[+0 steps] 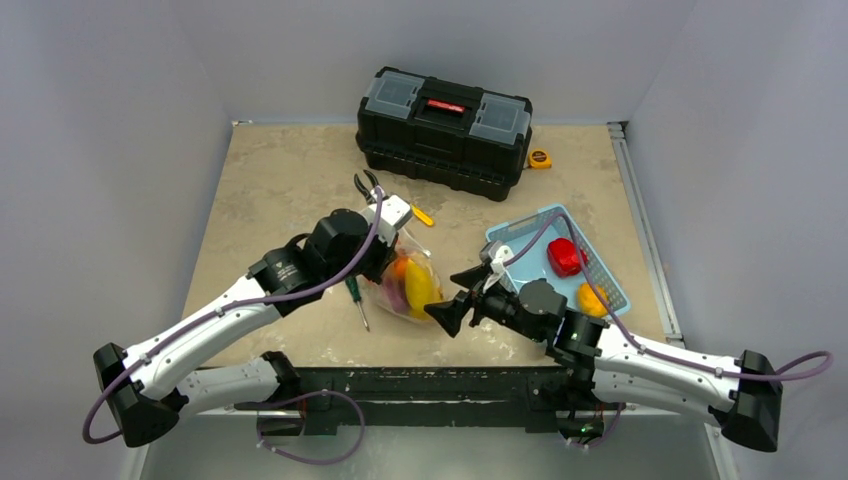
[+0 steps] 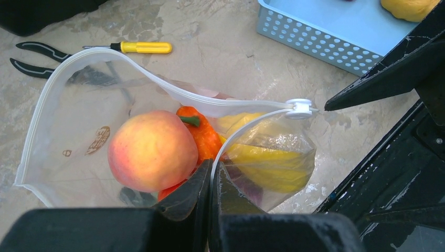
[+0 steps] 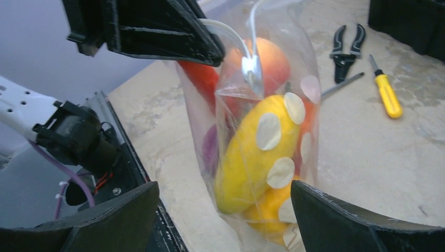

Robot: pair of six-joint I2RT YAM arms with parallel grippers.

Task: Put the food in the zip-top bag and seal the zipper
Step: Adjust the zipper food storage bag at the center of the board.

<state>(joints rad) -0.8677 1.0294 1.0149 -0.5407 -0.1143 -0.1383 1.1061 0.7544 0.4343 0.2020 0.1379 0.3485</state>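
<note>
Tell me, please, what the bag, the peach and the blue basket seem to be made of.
The zip-top bag looks like thin, glossy clear plastic film: it creases and the table shows through. The peach seems moulded plastic, by its smooth, even satin sheen, though foam is possible. The basket looks like rigid matte light blue plastic, with regular holes in its wall.

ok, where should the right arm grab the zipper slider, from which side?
Pinch the white slider itself, jaws across the zipper, approaching straight from the right gripper. The left gripper holds the zip-top bag upright by its rim, so the slider likely faces that arm unobstructed.
</note>
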